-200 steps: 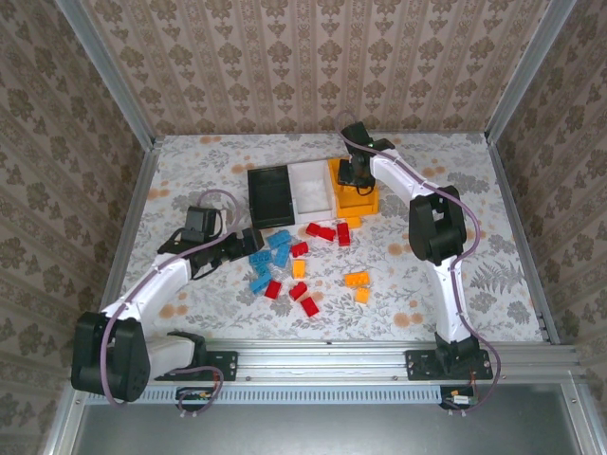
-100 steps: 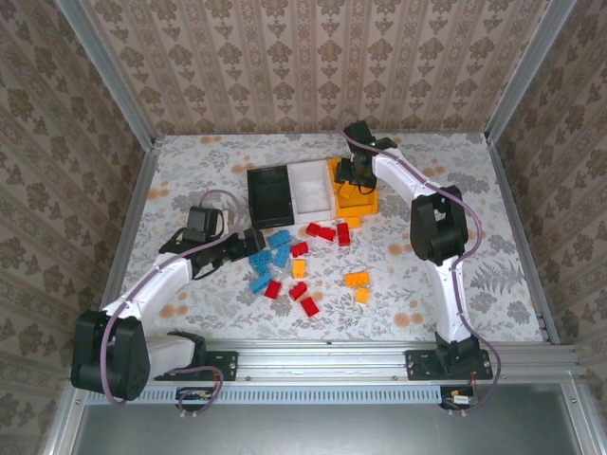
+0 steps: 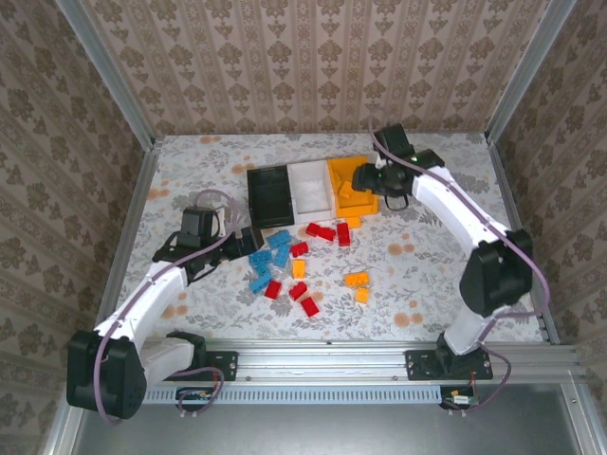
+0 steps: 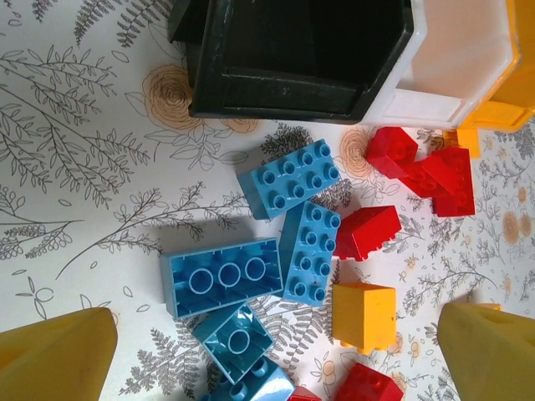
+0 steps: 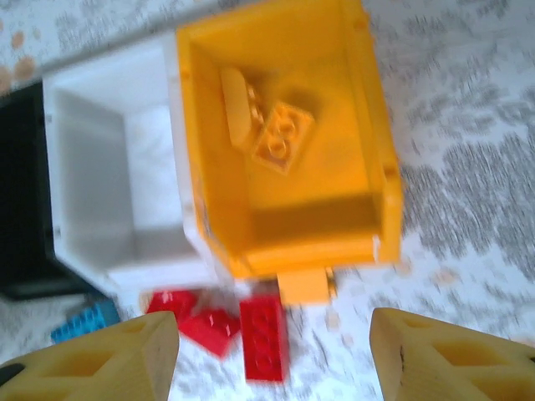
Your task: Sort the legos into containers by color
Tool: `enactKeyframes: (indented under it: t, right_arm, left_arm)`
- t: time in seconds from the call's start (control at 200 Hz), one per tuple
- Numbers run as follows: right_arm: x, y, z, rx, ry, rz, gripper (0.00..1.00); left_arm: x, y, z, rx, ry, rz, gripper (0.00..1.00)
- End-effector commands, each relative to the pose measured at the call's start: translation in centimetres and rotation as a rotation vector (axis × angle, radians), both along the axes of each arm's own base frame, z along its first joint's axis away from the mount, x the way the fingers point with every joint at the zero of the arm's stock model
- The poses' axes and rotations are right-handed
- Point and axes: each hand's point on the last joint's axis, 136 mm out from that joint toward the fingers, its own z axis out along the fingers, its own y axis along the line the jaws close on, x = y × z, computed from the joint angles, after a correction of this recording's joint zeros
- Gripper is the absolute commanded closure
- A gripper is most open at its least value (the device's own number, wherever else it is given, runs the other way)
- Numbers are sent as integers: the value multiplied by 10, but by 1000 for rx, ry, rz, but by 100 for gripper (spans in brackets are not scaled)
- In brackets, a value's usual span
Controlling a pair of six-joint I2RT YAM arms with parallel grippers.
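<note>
The right gripper point(image 5: 272, 338) hangs above the orange-yellow bin point(image 5: 380, 180), fingers spread with nothing between them. Two orange-yellow bricks point(image 5: 276, 129) lie inside that bin, and another orange-yellow brick point(image 5: 303, 286) sits on the table against its near wall, with red bricks point(image 5: 251, 330) just beside it. The left gripper point(image 4: 276, 334), also spread wide and empty, hovers over the blue bricks point(image 4: 221, 276), well to the bin's left and near side. The blues lie packed together with a red brick point(image 4: 368, 234) and a yellow brick point(image 4: 364, 316) just beside them, so closing there could pinch two at once or drag along a wrong colour. A low reach for the brick against the bin's wall could shove the bin.
</note>
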Motion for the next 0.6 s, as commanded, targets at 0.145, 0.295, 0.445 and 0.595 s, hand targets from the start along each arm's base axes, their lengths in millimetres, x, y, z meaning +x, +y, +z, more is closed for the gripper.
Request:
enactKeyframes:
  t: [0.145,0.295,0.445,0.595]
  right_arm:
    - [-123,13,-65,-57,252,93,32]
    - [-169,29,-101,-110,346,135,32]
    - [-191,39,-124,-134,390,137,31]
    - [-202,37,-140,-211,431,146,32]
  left_arm:
    - [-8,-6,-3,-35,6,-22,0]
    - [-10,-9,-4,-50,10,-30,0]
    - [-13,-8,-1,-51,4,-32,0]
    - [-19,-4,2,-36,-9,-28,0]
